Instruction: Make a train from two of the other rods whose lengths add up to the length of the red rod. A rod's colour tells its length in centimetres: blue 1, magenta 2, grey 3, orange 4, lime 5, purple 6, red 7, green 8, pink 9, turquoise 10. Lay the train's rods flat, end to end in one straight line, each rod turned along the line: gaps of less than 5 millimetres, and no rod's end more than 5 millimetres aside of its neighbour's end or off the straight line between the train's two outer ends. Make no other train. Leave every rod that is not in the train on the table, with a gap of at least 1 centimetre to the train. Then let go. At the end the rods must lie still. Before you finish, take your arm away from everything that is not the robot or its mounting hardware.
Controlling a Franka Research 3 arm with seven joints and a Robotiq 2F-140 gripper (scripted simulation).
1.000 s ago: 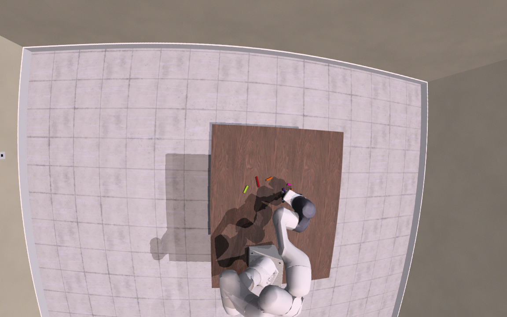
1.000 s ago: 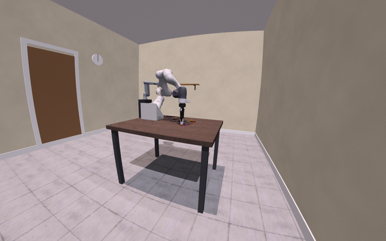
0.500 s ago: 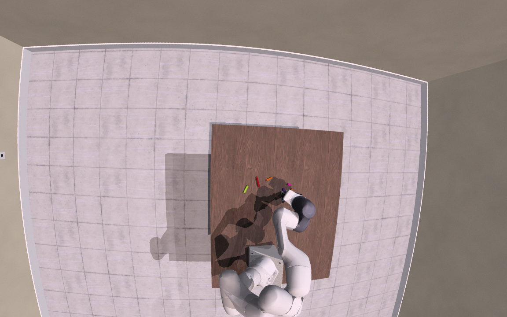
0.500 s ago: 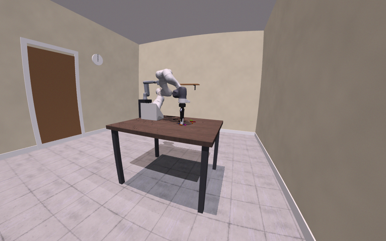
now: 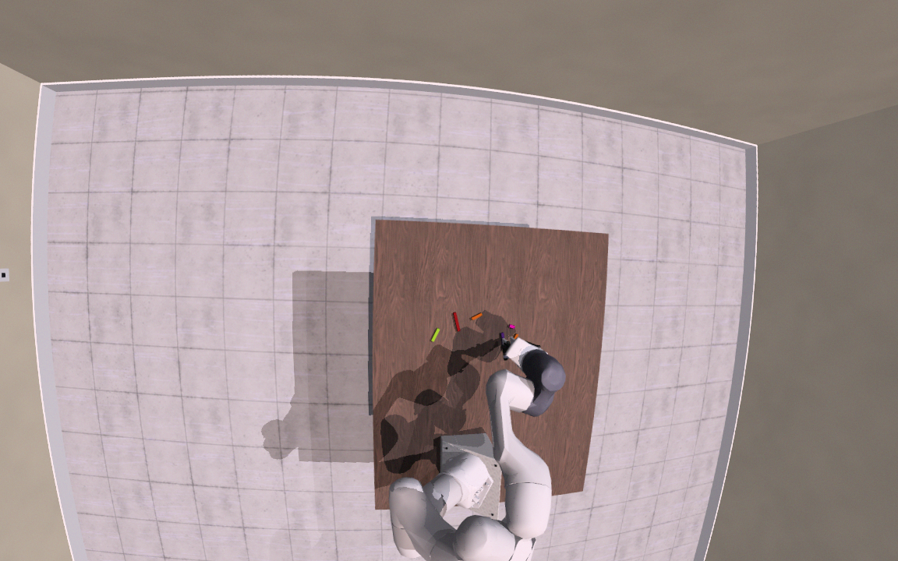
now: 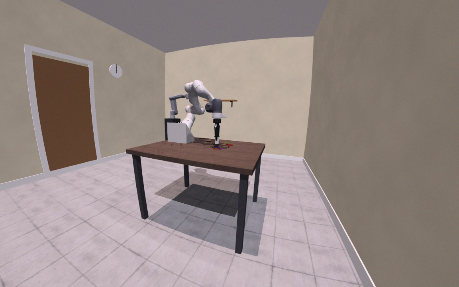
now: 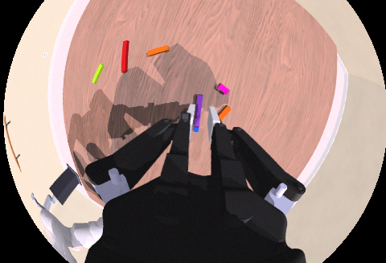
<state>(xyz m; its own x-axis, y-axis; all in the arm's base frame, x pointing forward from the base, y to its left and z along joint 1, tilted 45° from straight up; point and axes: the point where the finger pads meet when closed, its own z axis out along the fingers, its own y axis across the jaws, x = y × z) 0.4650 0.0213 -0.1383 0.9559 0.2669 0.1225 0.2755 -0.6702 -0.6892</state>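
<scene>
In the wrist view the purple rod (image 7: 199,108) lies flat on the table with the small blue rod (image 7: 196,129) at its near end, in one line. My gripper (image 7: 201,113) stands low over them. Its fingers are a little apart, one on each side of the purple rod, with a gap on both sides. The red rod (image 7: 125,56) lies far left, with the lime rod (image 7: 98,73) beside it. From above, the purple rod (image 5: 502,336) shows just ahead of the wrist and the red rod (image 5: 456,321) to the left.
One orange rod (image 7: 224,113) lies close to the right finger, and the magenta rod (image 7: 223,88) lies just beyond it. A second orange rod (image 7: 158,51) lies near the red one. The robot base (image 5: 466,467) stands at the table's near edge.
</scene>
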